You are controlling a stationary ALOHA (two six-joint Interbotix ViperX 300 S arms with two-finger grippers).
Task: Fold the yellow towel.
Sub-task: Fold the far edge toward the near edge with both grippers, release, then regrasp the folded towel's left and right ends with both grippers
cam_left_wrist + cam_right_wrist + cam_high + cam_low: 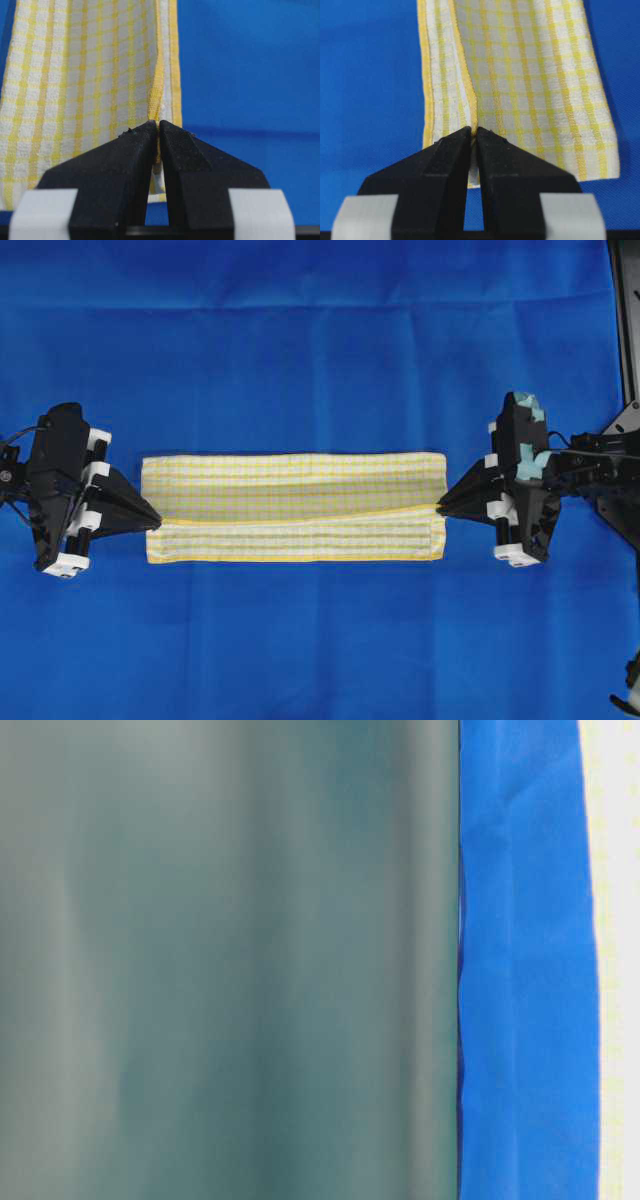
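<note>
The yellow towel (295,507) lies as a long folded band across the middle of the blue cloth, its upper layer's yellow hem running along its length. My left gripper (157,517) is shut on the hem at the towel's left end; the left wrist view shows the towel (90,75) with its hem pinched between the tips (158,125). My right gripper (440,506) is shut on the hem at the right end; the right wrist view shows the towel (530,80) pinched at the tips (473,131).
The large plain blue cloth (320,360) covers the whole table. A black frame (626,320) stands at the far right edge. The table-level view is blocked by a blurred grey-green surface (230,960), with a strip of blue cloth (525,960) at its right.
</note>
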